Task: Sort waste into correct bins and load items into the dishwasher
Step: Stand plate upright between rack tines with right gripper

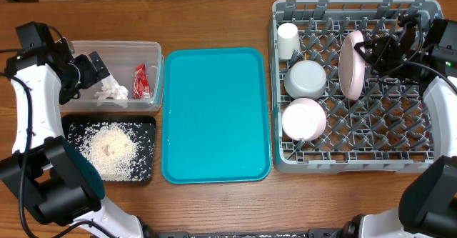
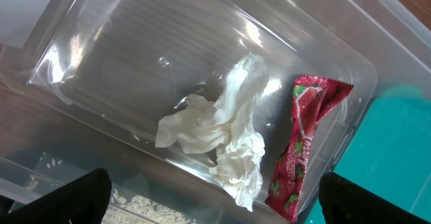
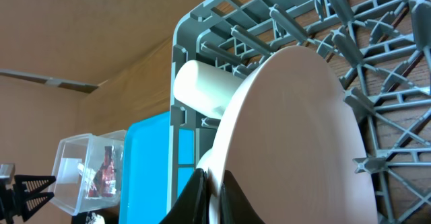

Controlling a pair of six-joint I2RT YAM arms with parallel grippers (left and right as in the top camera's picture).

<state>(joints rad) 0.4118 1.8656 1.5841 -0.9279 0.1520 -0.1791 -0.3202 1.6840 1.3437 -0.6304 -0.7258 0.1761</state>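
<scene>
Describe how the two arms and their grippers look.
The left arm and right arm have white shells with black joints and thin black cables alongside. The left one shows a teal band near its base. The left gripper and right gripper are black, with two fingers each.

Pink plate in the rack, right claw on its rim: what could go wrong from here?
1. The right claw is shut on the rim of the pink plate, which stands on edge in the grey rack. If the plate is not seated between pegs, letting go could tip it.
2. It would likely fall toward the grey-white bowl and pinkish bowl beside it.
3. Pulling out, the claw may snag pegs.
</scene>
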